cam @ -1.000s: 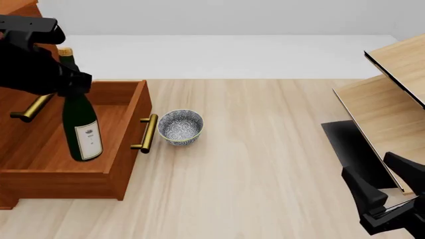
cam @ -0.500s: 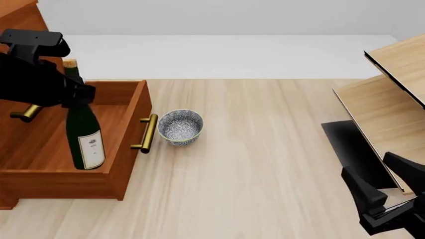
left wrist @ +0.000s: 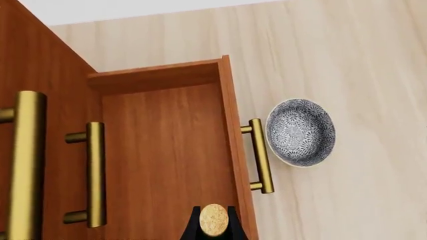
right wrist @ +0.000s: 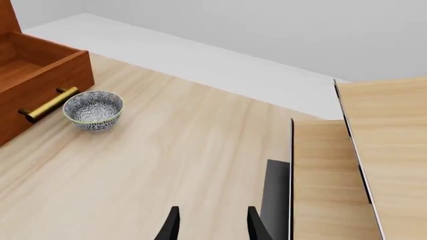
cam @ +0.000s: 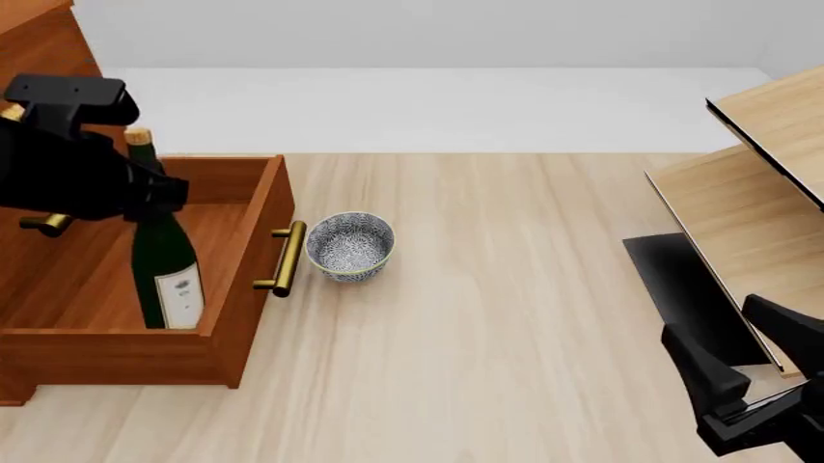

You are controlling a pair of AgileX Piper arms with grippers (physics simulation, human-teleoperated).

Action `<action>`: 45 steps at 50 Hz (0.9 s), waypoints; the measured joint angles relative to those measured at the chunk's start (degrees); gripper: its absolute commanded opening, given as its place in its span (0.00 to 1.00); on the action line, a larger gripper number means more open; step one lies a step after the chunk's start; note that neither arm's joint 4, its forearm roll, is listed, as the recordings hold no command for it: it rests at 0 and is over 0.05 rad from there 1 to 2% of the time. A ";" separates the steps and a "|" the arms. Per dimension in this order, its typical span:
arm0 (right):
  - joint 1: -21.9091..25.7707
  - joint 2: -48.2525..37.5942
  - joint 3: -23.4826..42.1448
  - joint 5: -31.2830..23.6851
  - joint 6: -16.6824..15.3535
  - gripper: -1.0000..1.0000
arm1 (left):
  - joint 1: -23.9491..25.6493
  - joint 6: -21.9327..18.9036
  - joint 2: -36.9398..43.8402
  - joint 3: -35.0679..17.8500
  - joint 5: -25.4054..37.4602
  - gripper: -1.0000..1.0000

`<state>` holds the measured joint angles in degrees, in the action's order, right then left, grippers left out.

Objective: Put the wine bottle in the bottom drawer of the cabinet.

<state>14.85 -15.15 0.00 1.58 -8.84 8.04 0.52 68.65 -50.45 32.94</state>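
At the tabletop's left edge, my left gripper is clamped around the neck of the wine bottle. That bottle is tall, slim and dark green, with a gold cap and a white label, and it stands upright inside the pulled-out bottom drawer of the reddish-brown cabinet. Its brass bar handle faces a grey speckled bowl just beside it. My right gripper, jaws parted and holding nothing, hangs near the tabletop's right edge beside a pale wood shelf unit.
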 measured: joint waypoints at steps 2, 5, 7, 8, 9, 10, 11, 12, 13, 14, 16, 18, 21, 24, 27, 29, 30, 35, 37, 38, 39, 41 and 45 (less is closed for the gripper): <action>0.01 0.00 0.00 0.00 -0.01 1.00 | 0.03 0.13 0.02 0.15 -0.11 0.00; 0.01 0.01 0.00 -0.01 -0.03 1.00 | 0.01 0.29 0.08 0.41 -0.35 0.00; 0.02 0.03 0.00 -0.03 -0.04 1.00 | 0.01 0.38 0.13 0.66 -0.57 0.00; 0.02 0.04 0.00 -0.04 -0.05 1.00 | -0.02 0.44 0.17 0.77 -0.67 0.00; 0.02 0.05 0.00 -0.05 -0.06 1.00 | -0.02 0.49 0.21 0.89 -0.80 0.00; 0.02 0.03 0.00 -0.04 -0.06 1.00 | -0.01 0.65 0.26 1.00 -0.92 0.00; 0.02 0.01 0.00 -0.02 -0.06 1.00 | 0.00 0.76 0.31 1.11 -1.04 0.00; 0.03 -0.01 0.00 0.00 -0.07 1.00 | -0.01 0.83 0.37 1.22 -1.19 0.00; 0.03 -0.03 0.00 0.02 -0.08 1.00 | 0.00 0.97 0.43 1.33 -1.34 0.00; 0.03 -0.05 0.00 0.03 -0.08 1.00 | 0.02 1.11 0.51 1.42 -1.48 0.00; 0.03 -0.07 0.00 0.05 -0.09 1.00 | -0.04 1.24 0.71 1.63 -1.84 0.00; 0.03 -0.12 0.00 0.09 -0.10 1.00 | -0.08 1.39 0.96 1.83 -2.20 0.00; 0.02 -0.13 0.00 0.09 -0.10 1.00 | -0.17 1.57 1.39 2.21 -2.79 0.00; 0.02 -0.12 0.00 0.08 -0.11 1.00 | -0.25 1.64 1.80 2.64 -3.38 0.00; 0.01 -0.23 0.00 0.18 -0.11 1.00 | -0.30 1.70 2.16 2.98 -3.91 0.00; 0.00 -0.27 0.00 0.22 -0.11 1.00 | -0.28 1.83 2.40 3.18 -4.21 0.00; 0.00 -0.27 0.00 0.21 -0.12 1.00 | -0.30 1.84 2.53 3.28 -4.39 0.00; -0.01 -0.23 0.00 0.16 -0.12 1.00 | -0.43 2.10 3.16 3.66 -5.45 0.00; -0.01 -0.17 0.00 0.10 -0.11 1.00 | -0.56 2.24 3.38 3.71 -5.99 0.00; -0.02 -0.15 0.00 0.07 -0.12 1.00 | -0.59 2.27 3.49 3.74 -6.27 0.00; -0.03 -0.13 0.00 0.05 -0.12 1.00 | -0.59 2.36 3.59 3.77 -6.54 0.00; -0.04 -0.08 0.00 -0.01 -0.12 1.00 | -0.63 2.48 3.82 3.79 -7.04 0.00; -0.07 0.04 0.00 -0.14 -0.15 1.00 | -0.65 2.78 4.27 3.78 -7.85 0.00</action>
<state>14.78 -15.11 0.00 1.44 -8.98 7.39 3.30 72.92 -46.67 25.10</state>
